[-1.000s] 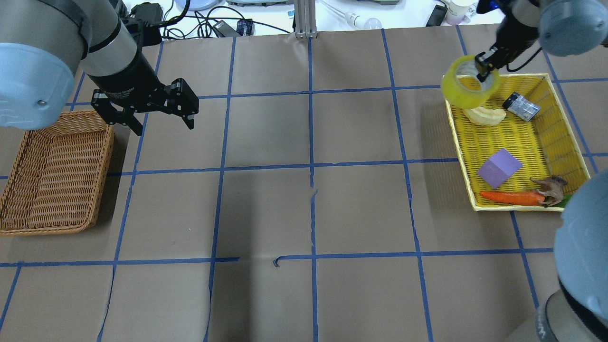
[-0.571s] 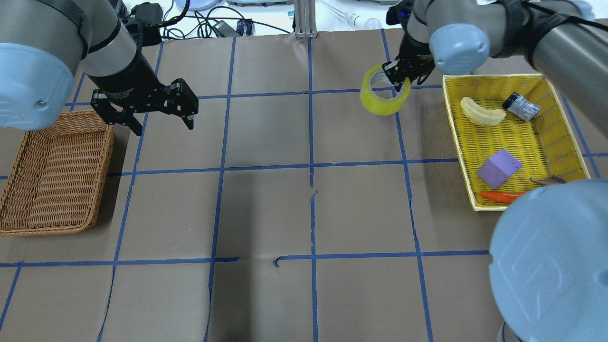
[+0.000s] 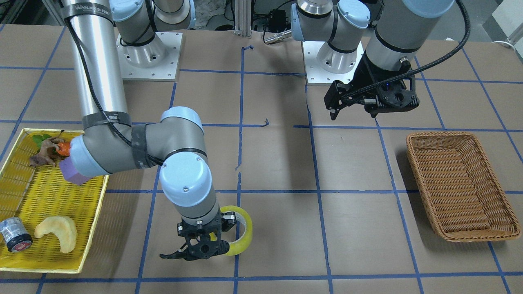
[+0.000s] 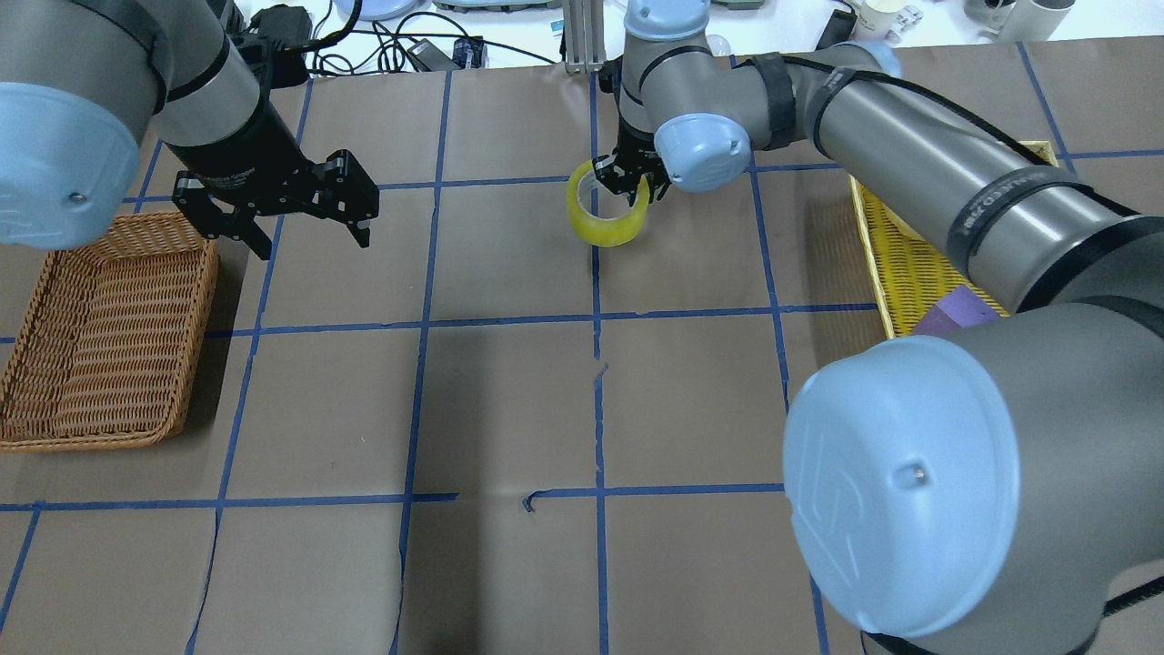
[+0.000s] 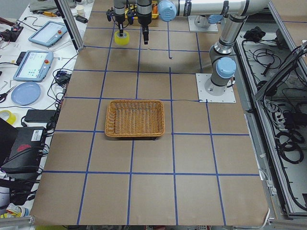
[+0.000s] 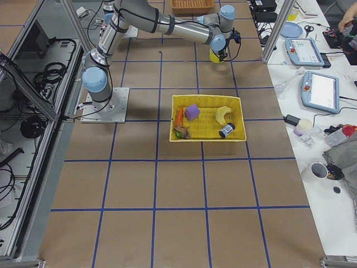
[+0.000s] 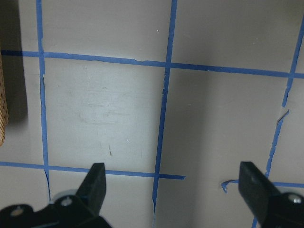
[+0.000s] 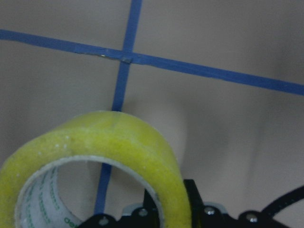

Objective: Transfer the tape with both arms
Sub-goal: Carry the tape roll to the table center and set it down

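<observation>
Swinging clear of the yellow tray (image 3: pixel 16 249), the right arm (image 4: pixel 909 136) has carried the tape (image 4: pixel 609 227) to the middle of the desk (image 4: pixel 509 409), by the central blue grid line. The left arm (image 4: pixel 209 100) has not shifted.

White lettering runs along black bands on both arms, too small to read with certainty. Beside the left arm sits a wicker basket (image 4: pixel 100 337). The tray holds a purple block (image 3: pixel 73 176), a pale curved piece (image 3: pixel 57 232) and a small dark-lidded jar (image 3: pixel 14 234).

The tape's whitish core carries green print, visible in the right wrist view but not legible. The right tool (image 4: pixel 629 182) pinches the ring's wall, one finger inside the core and one outside. Whether the roll touches the desk I cannot tell.

The left tool (image 4: pixel 314 241) hangs spread wide above bare desk between basket and tape, holding nothing.
</observation>
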`<state>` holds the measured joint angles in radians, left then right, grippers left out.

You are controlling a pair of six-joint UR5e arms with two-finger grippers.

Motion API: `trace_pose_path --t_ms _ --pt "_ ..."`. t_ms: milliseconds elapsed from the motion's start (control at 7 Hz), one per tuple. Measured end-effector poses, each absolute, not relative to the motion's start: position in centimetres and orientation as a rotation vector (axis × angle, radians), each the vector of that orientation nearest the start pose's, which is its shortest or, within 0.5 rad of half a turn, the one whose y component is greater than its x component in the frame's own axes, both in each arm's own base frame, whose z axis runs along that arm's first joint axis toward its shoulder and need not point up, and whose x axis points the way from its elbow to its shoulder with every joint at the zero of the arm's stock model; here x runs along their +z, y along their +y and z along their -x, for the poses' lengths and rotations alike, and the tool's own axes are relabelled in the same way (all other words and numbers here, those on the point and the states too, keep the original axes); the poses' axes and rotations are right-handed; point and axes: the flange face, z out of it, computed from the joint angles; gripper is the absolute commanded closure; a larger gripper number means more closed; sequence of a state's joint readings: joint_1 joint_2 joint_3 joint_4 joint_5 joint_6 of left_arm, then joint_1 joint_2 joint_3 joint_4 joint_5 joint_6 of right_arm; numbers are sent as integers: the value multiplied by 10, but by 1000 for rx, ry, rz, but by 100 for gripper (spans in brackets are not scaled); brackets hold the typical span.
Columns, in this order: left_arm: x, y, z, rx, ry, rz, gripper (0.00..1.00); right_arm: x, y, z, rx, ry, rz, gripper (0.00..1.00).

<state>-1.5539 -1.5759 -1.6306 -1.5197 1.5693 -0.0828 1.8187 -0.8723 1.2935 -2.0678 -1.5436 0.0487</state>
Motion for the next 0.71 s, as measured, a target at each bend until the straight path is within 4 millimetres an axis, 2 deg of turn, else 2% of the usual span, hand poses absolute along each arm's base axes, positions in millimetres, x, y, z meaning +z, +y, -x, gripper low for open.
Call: trace_pose_path --t_ms 143,286,429,714 --pt "461 -494 125 22 3139 157 0 219 -679 -329 -81 3087 328 100" --pt "461 -494 125 23 3139 157 0 208 -677 -337 -59 3087 341 37" --pt "460 -494 126 24 3138 154 0 202 -676 -340 -48 3088 350 0" --pt "460 -494 128 24 3139 148 0 205 -678 -341 -63 3093 361 0"
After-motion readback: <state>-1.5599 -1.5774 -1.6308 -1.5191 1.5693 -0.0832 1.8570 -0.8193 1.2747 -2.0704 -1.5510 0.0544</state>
